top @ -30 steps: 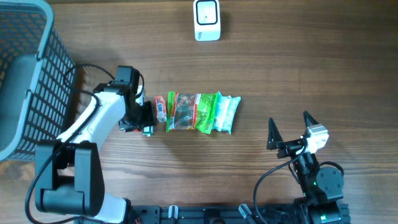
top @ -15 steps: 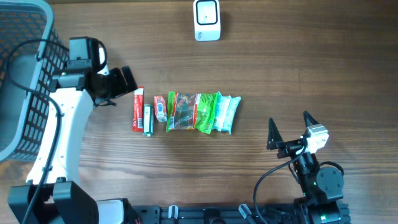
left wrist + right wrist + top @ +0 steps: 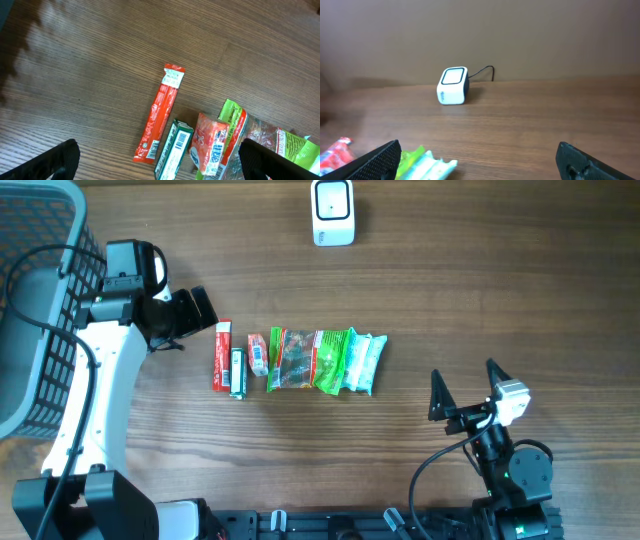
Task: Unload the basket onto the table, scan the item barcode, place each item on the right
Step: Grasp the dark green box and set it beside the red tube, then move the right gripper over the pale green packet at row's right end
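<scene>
Far left, beyond the left pincer on the side away from the packets, stands a grey mesh basket (image 3: 40, 310). The left pincer (image 3: 192, 323) has its 2 fingers spread fully apart, holds nothing and touches no packet.

Just off its fingertips, on the side toward the right pincer, a red stick packet (image 3: 221, 355) lies flat on the table (image 3: 480, 280). A small green box (image 3: 237, 373) lies beside it with a printed barcode facing up. A row then runs on toward the right pincer: 1 orange sachet (image 3: 258, 353), 1 green-ended bag (image 3: 310, 360) and 1 pale teal packet (image 3: 365, 363), each touching or overlapping the next.

The white scanner (image 3: 332, 212) sits at the far table edge, well apart from both pincers.

The right pincer (image 3: 465, 372) stands near the teal end of the row, fingers fully apart and empty.
</scene>
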Controlling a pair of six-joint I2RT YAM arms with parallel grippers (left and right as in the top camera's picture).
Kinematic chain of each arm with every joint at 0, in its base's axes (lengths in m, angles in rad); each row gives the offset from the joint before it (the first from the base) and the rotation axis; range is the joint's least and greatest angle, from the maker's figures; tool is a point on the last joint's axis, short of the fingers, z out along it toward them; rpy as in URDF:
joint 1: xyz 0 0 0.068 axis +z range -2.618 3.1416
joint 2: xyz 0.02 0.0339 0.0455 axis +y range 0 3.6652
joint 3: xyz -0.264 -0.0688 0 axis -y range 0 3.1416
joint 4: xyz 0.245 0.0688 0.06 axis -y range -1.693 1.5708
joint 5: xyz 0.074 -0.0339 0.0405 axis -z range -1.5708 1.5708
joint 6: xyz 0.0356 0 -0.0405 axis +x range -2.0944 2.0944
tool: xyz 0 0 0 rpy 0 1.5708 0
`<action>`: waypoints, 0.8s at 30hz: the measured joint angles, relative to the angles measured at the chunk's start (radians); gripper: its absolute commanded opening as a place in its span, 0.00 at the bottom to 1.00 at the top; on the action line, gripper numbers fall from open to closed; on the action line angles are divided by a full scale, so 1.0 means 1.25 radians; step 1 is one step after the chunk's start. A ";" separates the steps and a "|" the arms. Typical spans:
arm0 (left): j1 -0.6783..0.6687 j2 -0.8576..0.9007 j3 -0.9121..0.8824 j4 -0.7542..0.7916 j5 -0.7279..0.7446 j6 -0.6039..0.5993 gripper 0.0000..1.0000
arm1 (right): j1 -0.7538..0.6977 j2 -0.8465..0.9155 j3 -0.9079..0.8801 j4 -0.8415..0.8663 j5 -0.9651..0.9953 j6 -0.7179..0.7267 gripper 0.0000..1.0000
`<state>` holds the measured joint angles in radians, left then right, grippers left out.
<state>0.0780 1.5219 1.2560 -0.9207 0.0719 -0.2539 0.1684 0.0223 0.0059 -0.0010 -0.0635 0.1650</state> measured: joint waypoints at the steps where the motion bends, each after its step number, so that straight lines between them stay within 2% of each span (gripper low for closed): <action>1: 0.000 0.000 0.000 0.000 0.000 0.000 1.00 | 0.000 0.001 0.000 0.000 -0.007 0.014 1.00; 5: 0.000 0.000 0.000 0.000 0.000 0.000 1.00 | 0.000 0.011 0.003 -0.037 -0.031 0.026 1.00; 10: 0.000 0.000 0.000 0.000 0.000 0.000 1.00 | 0.000 0.041 0.089 -0.201 -0.039 0.023 1.00; 16: 0.000 0.000 0.000 0.000 0.000 -0.003 1.00 | 0.000 0.152 0.336 -0.352 -0.041 0.020 1.00; 20: 0.000 0.000 0.000 -0.001 0.000 -0.003 1.00 | 0.000 0.301 0.544 -0.493 -0.056 0.018 0.99; 24: 0.000 0.000 0.000 -0.001 0.000 -0.003 1.00 | 0.000 0.507 0.813 -0.724 -0.067 -0.013 1.00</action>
<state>0.0780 1.5219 1.2560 -0.9218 0.0719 -0.2577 0.1684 0.6559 1.0222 -0.9062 -0.1474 0.1490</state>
